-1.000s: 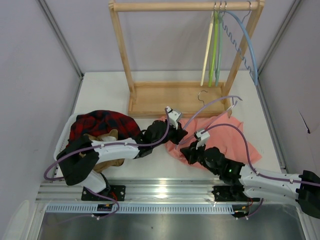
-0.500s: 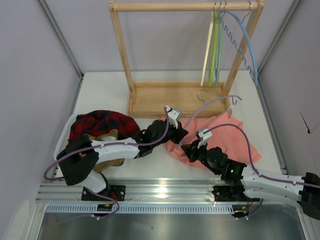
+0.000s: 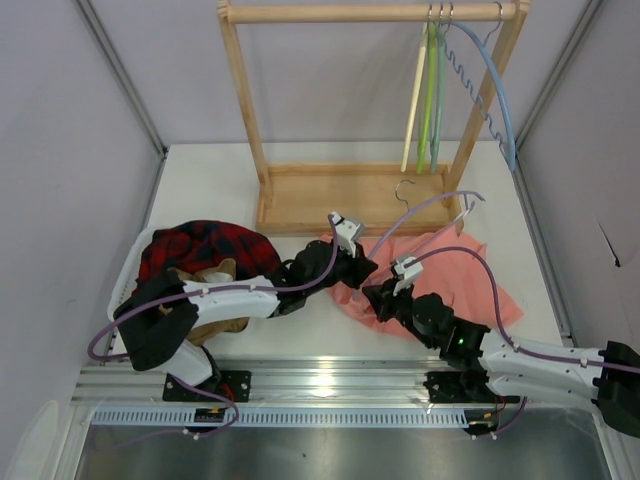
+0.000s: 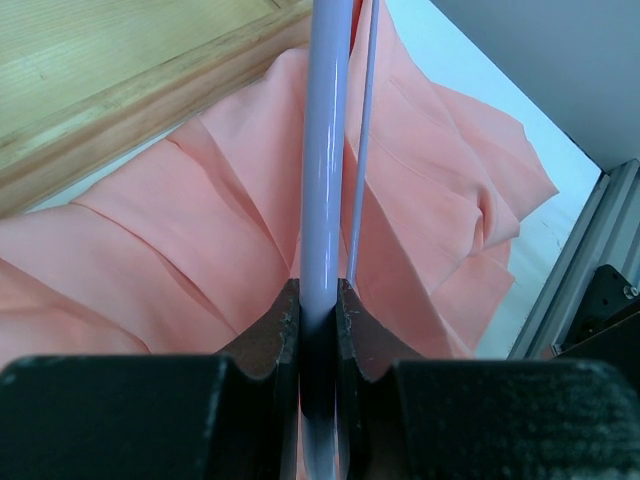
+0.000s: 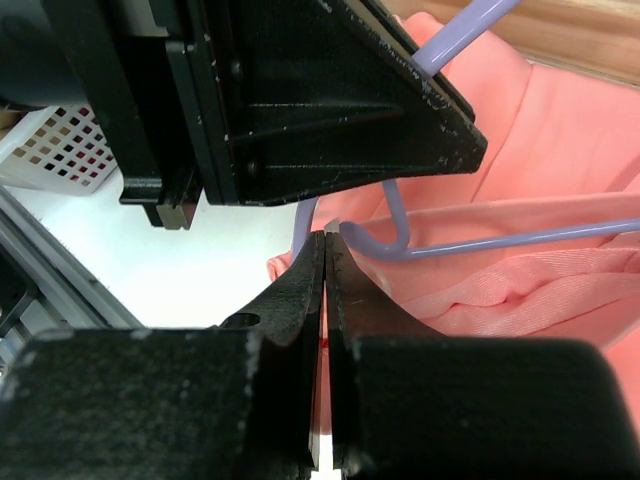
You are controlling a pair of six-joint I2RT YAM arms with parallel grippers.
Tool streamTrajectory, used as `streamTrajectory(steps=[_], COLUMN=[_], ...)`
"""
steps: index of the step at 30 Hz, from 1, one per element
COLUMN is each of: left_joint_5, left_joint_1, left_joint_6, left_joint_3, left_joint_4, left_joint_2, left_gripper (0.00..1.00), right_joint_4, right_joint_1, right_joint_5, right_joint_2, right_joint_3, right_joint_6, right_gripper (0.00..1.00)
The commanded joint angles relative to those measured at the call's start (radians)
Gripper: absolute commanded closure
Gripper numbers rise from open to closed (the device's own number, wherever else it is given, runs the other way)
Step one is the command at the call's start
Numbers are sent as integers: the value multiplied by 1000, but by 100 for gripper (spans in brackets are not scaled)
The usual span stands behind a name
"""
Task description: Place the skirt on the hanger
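The salmon-pink skirt (image 3: pixel 450 268) lies crumpled on the white table, right of centre. The lilac hanger (image 3: pixel 425 208) arches over it, its silver hook (image 3: pixel 404 190) pointing at the wooden rack. My left gripper (image 3: pixel 357 262) is shut on the hanger's left end; in the left wrist view the hanger (image 4: pixel 325 150) runs up from the left gripper (image 4: pixel 320 300) over the skirt (image 4: pixel 200 200). My right gripper (image 3: pixel 372 293) sits just below, at the skirt's left edge. In the right wrist view the right gripper (image 5: pixel 327 240) is shut, beside the hanger's bend (image 5: pixel 400 235) and the skirt (image 5: pixel 540 130).
A wooden garment rack (image 3: pixel 340 195) stands at the back, with cream, green and light blue hangers (image 3: pixel 430 90) on its rail. A white basket (image 3: pixel 122 290) holding a red-and-black plaid garment (image 3: pixel 205 245) is at the left. A metal rail (image 3: pixel 320 380) borders the near edge.
My right gripper has crept up and right along the skirt's edge toward the hanger's held end. The left gripper and the hanger have stayed put.
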Motion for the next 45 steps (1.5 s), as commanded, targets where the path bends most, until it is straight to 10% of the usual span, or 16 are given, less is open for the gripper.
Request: streamTrajectory(steps=[1,16,45], left_joint_5=[-7,-41,-50], left_joint_1=[-13,-23,-31], left_joint_6=[-36,-33,-31], left_joint_3=[8,8,78], left_joint_4=[89,38,-26], left_joint_2=[-2,-55,-44], left_gripper=[100,100,100], right_joint_4=[73,-44,41], right_joint_1=[6,3,42], right_joint_5=[43,177,-53], right_joint_2=[8,26,75], right_joint_3=[58,89,98], right_joint_6=[-28,3,-23], right_gripper=[100,100,100])
